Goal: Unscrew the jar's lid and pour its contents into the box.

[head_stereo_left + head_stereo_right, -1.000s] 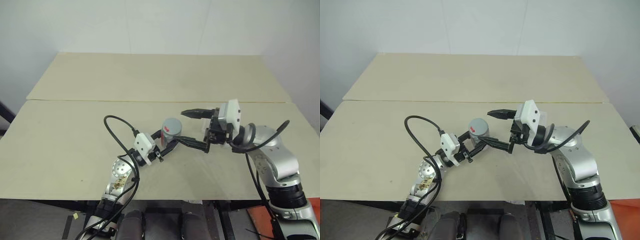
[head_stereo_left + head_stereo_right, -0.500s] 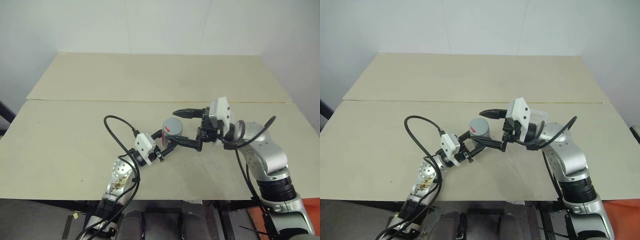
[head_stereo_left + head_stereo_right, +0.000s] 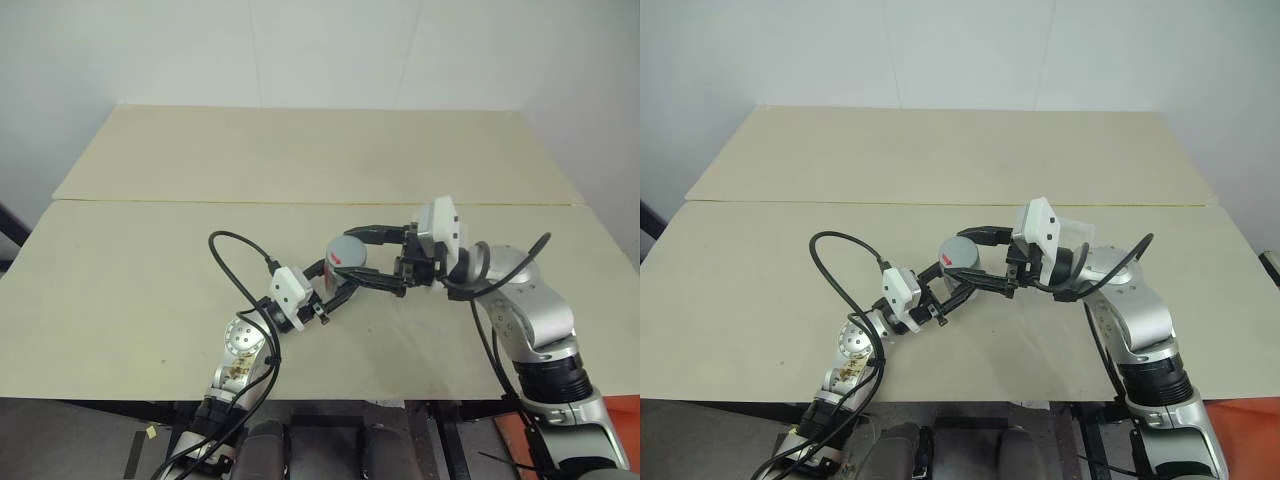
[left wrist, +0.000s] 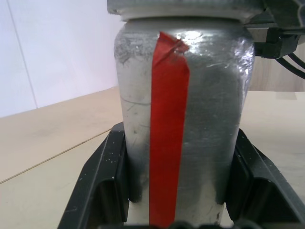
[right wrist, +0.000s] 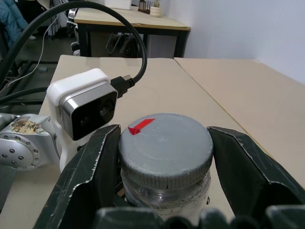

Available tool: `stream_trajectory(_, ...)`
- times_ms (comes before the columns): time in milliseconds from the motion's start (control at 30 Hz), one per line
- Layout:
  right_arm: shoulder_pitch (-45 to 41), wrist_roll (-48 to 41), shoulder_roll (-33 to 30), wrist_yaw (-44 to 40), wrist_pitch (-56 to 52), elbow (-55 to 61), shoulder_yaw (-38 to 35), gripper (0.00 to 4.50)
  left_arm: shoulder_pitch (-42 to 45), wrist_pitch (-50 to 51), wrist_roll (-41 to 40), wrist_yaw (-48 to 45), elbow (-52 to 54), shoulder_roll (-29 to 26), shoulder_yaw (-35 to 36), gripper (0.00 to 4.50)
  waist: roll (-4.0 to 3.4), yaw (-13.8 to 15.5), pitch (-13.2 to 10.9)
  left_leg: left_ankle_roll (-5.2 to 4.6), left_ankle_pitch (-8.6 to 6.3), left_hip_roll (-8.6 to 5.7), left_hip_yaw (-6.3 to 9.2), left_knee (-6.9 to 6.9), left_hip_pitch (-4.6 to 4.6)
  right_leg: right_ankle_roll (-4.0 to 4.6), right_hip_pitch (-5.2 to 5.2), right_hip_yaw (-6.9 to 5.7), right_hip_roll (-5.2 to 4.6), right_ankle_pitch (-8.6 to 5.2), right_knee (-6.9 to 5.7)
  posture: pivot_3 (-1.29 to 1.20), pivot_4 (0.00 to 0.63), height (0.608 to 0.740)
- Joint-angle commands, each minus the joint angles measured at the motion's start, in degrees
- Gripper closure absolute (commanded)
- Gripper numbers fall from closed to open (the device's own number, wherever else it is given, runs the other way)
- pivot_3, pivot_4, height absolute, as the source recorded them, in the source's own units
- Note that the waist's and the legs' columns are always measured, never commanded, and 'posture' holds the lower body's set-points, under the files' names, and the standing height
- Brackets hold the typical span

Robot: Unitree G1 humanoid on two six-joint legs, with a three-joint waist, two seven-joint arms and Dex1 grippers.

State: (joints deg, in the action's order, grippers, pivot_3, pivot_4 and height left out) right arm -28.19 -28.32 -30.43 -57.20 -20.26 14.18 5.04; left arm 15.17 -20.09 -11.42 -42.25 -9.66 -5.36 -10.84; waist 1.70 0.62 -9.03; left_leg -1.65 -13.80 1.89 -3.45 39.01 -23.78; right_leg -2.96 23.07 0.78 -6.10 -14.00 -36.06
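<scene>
Jar (image 3: 341, 266) upright, held off the table (image 3: 150, 250) near its front-centre, between both arms.

Left gripper (image 3: 338, 283) reaching up fwd and to the right from a bent elbow low at the table's front edge, wrist w/ white camera block just behind the fingers. Fingers (image 4: 102, 183) closed tight on jar body, one each side, touching the silvery wall; red stripe (image 4: 167, 129) facing the wrist cam, running straight up the jar.

Right gripper (image 3: 362, 256) coming in from the right, forearm angled inward, wrist bent so fingers point about level toward the robot's left. Fingers (image 5: 90, 171) closed in on the lid (image 5: 165, 148), one either side of the rim; near finger looks touching, far one right at the rim, contact hard to confirm. Lid seated on jar top, grey, small red mark on its upper face.

Black cable (image 3: 235, 262) looping from left wrist block back toward the elbow. Table seam (image 3: 300, 203) running across behind both arms.
</scene>
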Motion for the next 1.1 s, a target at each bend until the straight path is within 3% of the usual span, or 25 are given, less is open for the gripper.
stream_trajectory(33, -0.1, -0.4, -0.1, 0.1, 1.2, 1.9, -1.3, 1.24, 0.6, -1.2, -0.4, -0.1, 1.5, 0.2, -0.4, 2.39, 0.0, 0.0, 0.0, 0.0, 0.0, 0.0, 0.0, 0.0, 0.0, 0.0, 0.0, 0.0, 0.0, 0.0, 0.0, 0.0, 0.15, 0.74)
stream_trajectory(867, -2.4, -8.0, 0.3, 1.5, -8.4, 2.3, -3.6, 1.24, 0.5, -1.5, -0.4, -0.3, 0.8, -0.1, -0.4, 2.39, 0.0, 0.0, 0.0, 0.0, 0.0, 0.01, 0.01, 0.0, 0.0, 0.0, 0.0, 0.0, 0.0, 0.0, 0.0, 0.0, 0.15, 0.74)
stream_trajectory(1100, 0.2, -1.0, 0.3, -1.2, 3.9, 2.9, -2.2, 1.24, 0.7, -1.6, -0.4, -0.3, 0.7, 0.0, -0.4, 2.39, 0.0, 0.0, 0.0, 0.0, 0.0, 0.0, 0.0, 0.0, 0.0, 0.0, 0.0, 0.0, 0.0, 0.0, 0.0, 0.0, 0.15, 0.74)
